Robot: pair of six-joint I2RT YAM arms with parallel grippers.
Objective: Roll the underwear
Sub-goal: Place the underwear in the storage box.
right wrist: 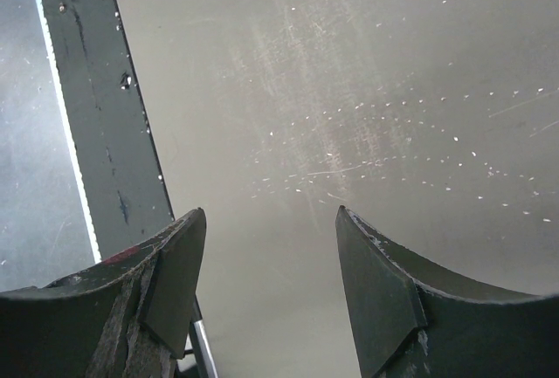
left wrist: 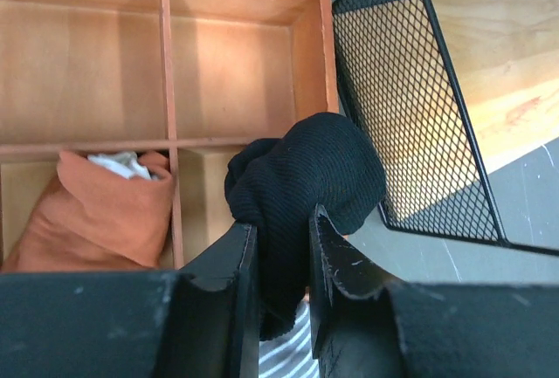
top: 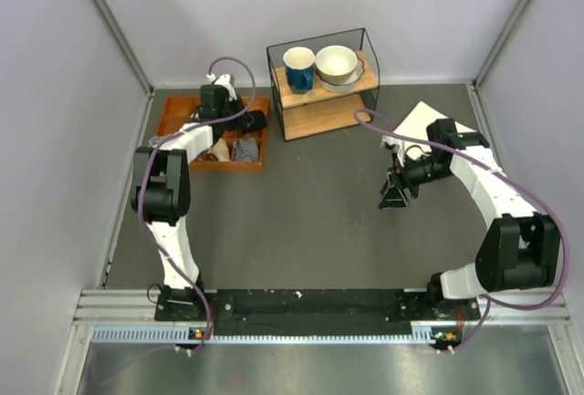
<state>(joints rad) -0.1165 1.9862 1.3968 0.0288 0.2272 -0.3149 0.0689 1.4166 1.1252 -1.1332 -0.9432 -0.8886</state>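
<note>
The underwear (left wrist: 306, 173) is a bunched black fabric bundle, seen in the left wrist view over the right side of the wooden tray (left wrist: 166, 55). No cream waistband shows. My left gripper (left wrist: 281, 238) is shut on it and holds it above the tray's middle right compartment; in the top view the left gripper (top: 239, 126) sits at the tray's right part with the underwear (top: 255, 121) as a dark lump. My right gripper (top: 395, 196) is open and empty, low over the bare grey table; in the right wrist view the right gripper (right wrist: 271, 247) has nothing between its fingers.
An orange-brown rolled garment (left wrist: 96, 212) lies in the tray's middle row and a striped grey one (left wrist: 284, 352) lies under my left fingers. A black wire rack (top: 321, 80) with a blue mug and bowls stands right of the tray. A white sheet (top: 429, 123) lies far right.
</note>
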